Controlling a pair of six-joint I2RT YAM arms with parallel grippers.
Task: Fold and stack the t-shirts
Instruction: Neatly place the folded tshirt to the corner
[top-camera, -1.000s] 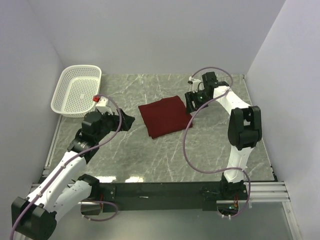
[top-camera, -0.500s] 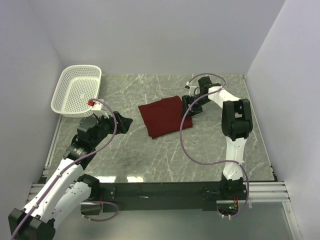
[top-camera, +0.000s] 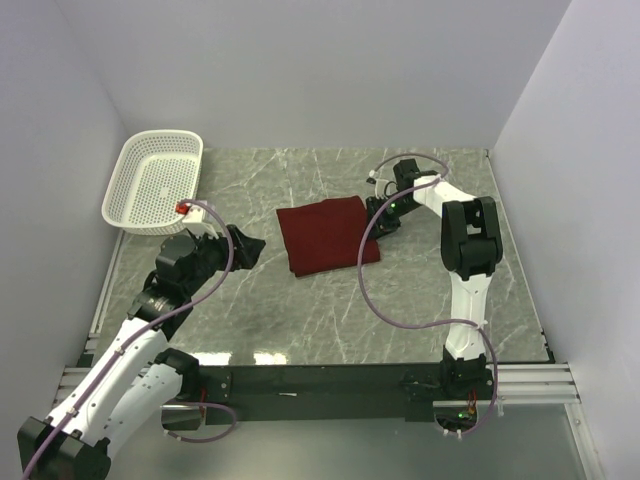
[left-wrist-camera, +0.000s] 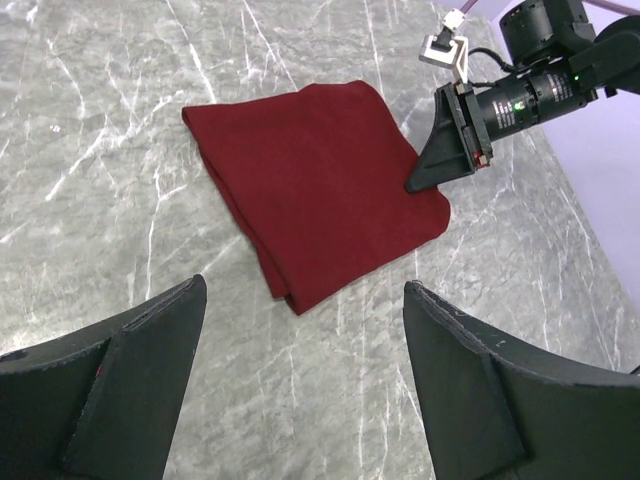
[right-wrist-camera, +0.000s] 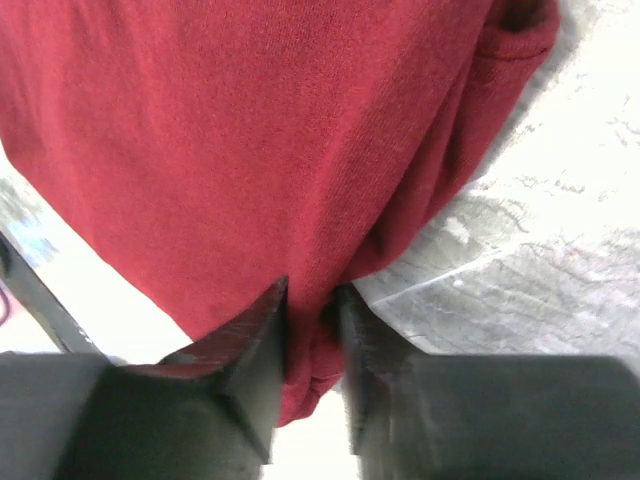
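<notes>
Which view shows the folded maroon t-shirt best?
Left wrist: the whole t-shirt, large, folds visible. Top external shows it whole but small; right wrist shows only cloth pinched in the right claw.

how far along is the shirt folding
Done: the maroon t-shirt lies folded into a compact rectangle on the marble table. In hand: the right gripper pinches cloth at the shirt's right edge, while the left gripper hovers open, apart from the shirt on its left. Left: any last fold, and the stacking. No other shirt is in view, and the white basket holds no cloth.
</notes>
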